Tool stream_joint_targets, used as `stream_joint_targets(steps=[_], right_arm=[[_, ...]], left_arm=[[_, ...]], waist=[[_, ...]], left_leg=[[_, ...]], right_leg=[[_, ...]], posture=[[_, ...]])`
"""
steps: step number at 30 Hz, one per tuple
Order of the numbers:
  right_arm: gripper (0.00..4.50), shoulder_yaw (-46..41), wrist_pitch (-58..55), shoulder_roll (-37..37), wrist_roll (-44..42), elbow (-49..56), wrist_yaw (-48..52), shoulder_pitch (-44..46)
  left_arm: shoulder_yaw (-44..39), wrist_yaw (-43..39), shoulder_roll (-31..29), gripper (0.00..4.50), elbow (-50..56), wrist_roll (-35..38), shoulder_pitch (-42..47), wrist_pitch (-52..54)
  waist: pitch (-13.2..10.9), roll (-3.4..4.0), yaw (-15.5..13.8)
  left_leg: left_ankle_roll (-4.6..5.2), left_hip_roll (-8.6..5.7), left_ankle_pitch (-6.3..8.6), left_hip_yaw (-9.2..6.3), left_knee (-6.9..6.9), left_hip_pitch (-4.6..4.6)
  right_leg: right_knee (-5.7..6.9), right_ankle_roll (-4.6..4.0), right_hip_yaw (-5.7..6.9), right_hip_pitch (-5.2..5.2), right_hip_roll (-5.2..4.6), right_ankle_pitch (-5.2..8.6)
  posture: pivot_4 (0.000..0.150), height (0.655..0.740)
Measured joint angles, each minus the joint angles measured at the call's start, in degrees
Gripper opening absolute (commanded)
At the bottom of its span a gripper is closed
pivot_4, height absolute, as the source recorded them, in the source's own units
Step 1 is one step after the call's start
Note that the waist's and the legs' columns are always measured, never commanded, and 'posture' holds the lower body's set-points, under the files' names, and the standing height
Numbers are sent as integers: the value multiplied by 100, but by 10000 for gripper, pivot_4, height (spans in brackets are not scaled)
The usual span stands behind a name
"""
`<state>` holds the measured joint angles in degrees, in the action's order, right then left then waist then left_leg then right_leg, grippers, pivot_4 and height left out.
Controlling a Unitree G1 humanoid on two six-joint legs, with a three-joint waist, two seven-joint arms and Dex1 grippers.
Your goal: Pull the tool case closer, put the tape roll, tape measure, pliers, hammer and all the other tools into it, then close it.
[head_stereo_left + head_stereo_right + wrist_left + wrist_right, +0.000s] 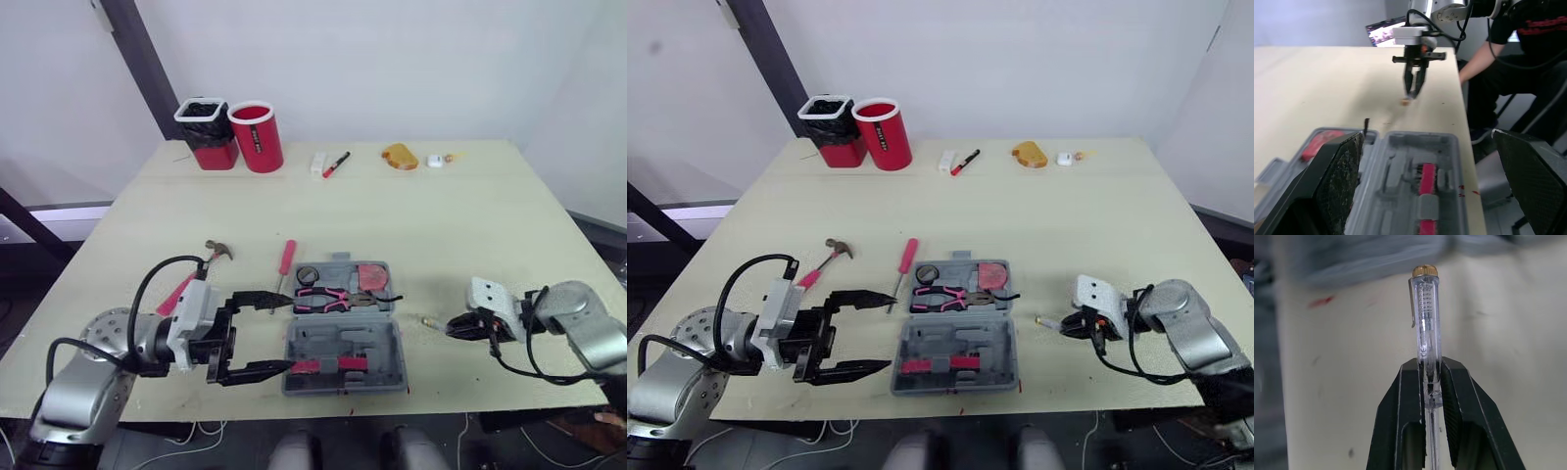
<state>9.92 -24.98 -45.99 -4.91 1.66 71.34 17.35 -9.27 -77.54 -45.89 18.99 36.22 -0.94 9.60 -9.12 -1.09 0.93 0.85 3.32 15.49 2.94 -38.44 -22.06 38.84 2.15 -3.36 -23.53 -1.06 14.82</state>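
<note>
The grey tool case [345, 333] lies open near the front edge of the tabletop [441, 225], between our two grippers. Its far half holds pink-handled pliers [323, 297], a small round item [307, 275] and a red one [370, 277] that we cannot name. A red-handled tool [333, 364] sits in its near half. Our left gripper [291, 335] has its jaws spread wide across the left end of the near half, and we cannot tell whether they touch it. Our right gripper [1431, 364] hangs over the tabletop to the right of the case, jaws pinched on a clear tester screwdriver [1424, 313] with a brass cap. A hammer [217, 253] and a red-handled screwdriver [286, 259] lie on the tabletop just left of the case.
</note>
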Motion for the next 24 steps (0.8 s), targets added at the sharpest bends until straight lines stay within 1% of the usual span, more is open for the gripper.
stream_joint_targets(steps=[1,2,3,6,8,10,15,16,17,18,20,21,22,24], right_arm=[[599,-246,-1332,294,-140,576,-561,-137],[599,-355,-2079,454,-171,889,-884,-176],[599,-407,-3055,678,-146,1272,-1360,-180],[599,-433,-4502,1071,-61,1738,-2233,-198],[599,-511,-4996,1427,-5,1863,-2733,-230],[599,-769,-5425,1964,85,1977,-3328,-279],[599,-1128,-5732,2687,147,2245,-4205,-399],[4944,-1169,-5711,2790,147,2266,-4337,-435],[10210,-1178,-5620,2839,135,2284,-4443,-494],[14039,-1179,-5555,2851,106,2295,-4489,-531],[24401,-1218,-5322,2862,8,2329,-4552,-645],[30251,-1235,-5141,2840,-56,2354,-4548,-747],[34087,-1238,-4950,2795,-107,2365,-4536,-835],[44157,-1261,-4510,2666,-197,2383,-4474,-1088]], left_arm=[[82,-68,1,45000,-89,-1,170,5],[103,-106,2,45000,-139,-2,272,6],[117,-148,3,45000,-200,-2,385,6],[200,-239,6,45000,-280,-7,464,3],[277,-279,23,45000,-317,-9,477,2],[314,-306,40,45000,-401,-12,529,2],[317,-372,41,45000,-428,-12,631,1],[319,-379,44,45000,-441,-13,654,0],[321,-385,51,45000,-446,-15,666,-1],[321,-388,55,45000,-448,-16,667,-1],[323,-392,56,45000,-450,-18,670,-2],[323,-394,56,45000,-452,-18,669,-2],[324,-395,56,45000,-453,-18,669,-3],[321,-394,53,45000,-455,-19,660,-3]], waist=[[1,-2,4],[0,-2,2],[1,-3,-1],[2,-3,-4],[2,-4,-5],[2,-4,-7],[8,-13,7],[12,-20,12],[16,-26,15],[17,-28,17],[17,-28,17],[17,-28,9],[17,-28,2],[17,-28,-8]], left_leg=[[0,0,0,-2,-1,-1],[0,-1,0,-3,0,-4],[0,0,0,-8,0,-10],[0,-1,0,-10,0,-31],[0,-1,0,-14,-2,-64],[0,-1,0,-17,-2,-75],[0,-1,0,-18,-2,-73],[0,-1,0,-19,-2,-71],[0,-1,0,-19,-2,-68],[0,-1,0,-18,-4,-67],[0,-1,0,-17,-5,-67],[0,-1,0,-18,-5,-68],[0,-1,0,-18,-5,-69],[0,-2,0,-19,-4,-71]], right_leg=[[1,0,1,0,3,0],[0,0,2,-2,3,0],[0,0,5,-6,3,0],[-7,1,10,-20,2,0],[-8,1,13,-50,2,0],[-7,1,18,-57,3,0],[-6,2,19,-57,3,0],[-6,3,18,-56,3,-1],[-6,3,18,-53,3,-1],[-6,3,18,-51,2,-1],[-7,4,17,-50,1,-1],[-8,4,19,-50,1,-1],[-9,4,19,-50,1,-1],[-12,4,21,-50,0,0]], posture=[[1500,7400],[1500,7400],[1500,7400],[1500,7400],[1500,7400],[1500,7400],[1500,7400],[1500,7400],[1500,7400],[1500,7400],[1500,7400],[1500,7400],[1500,7400],[1500,7400]])
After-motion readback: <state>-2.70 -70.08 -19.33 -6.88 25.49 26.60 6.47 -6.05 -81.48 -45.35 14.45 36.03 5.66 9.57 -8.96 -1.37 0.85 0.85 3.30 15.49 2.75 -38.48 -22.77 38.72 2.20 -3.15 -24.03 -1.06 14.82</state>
